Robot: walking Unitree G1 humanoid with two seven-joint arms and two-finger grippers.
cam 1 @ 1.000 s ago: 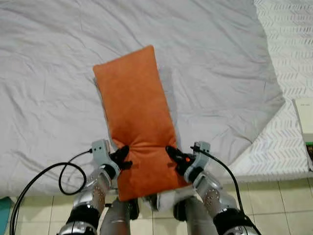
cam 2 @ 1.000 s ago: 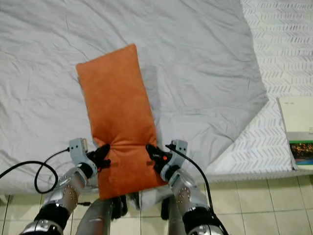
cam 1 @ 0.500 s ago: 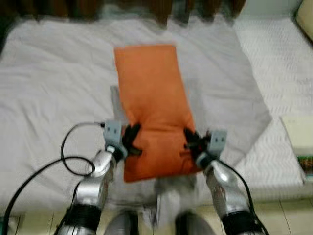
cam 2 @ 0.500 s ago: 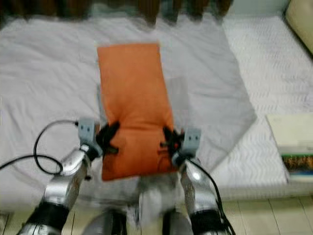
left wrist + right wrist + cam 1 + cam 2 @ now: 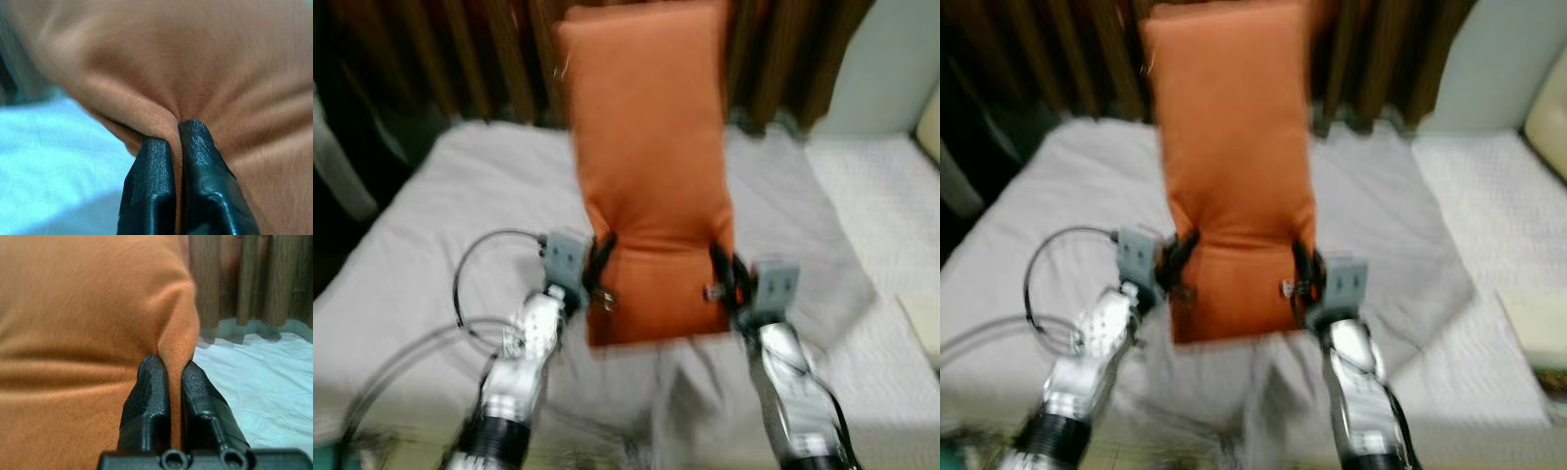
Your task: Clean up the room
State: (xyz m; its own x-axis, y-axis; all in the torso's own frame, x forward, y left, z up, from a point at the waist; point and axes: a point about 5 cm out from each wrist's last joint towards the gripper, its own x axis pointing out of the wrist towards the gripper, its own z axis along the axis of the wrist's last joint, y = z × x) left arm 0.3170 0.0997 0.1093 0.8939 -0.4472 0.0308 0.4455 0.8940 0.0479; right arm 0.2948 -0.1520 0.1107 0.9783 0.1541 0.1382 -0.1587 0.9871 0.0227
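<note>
The orange pillow (image 5: 651, 166) has swung up, now standing upright.

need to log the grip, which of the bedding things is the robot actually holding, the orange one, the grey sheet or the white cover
The orange cushion: the left gripper and right gripper pinch its side edges. The grey sheet and white cover lie untouched.

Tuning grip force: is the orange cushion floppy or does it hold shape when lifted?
The orange cushion probably holds shape: it stands tall above both pinches without folding. Likely soft, since fabric puckers where the left gripper and right gripper nip its edges. Probably light for its size.
</note>
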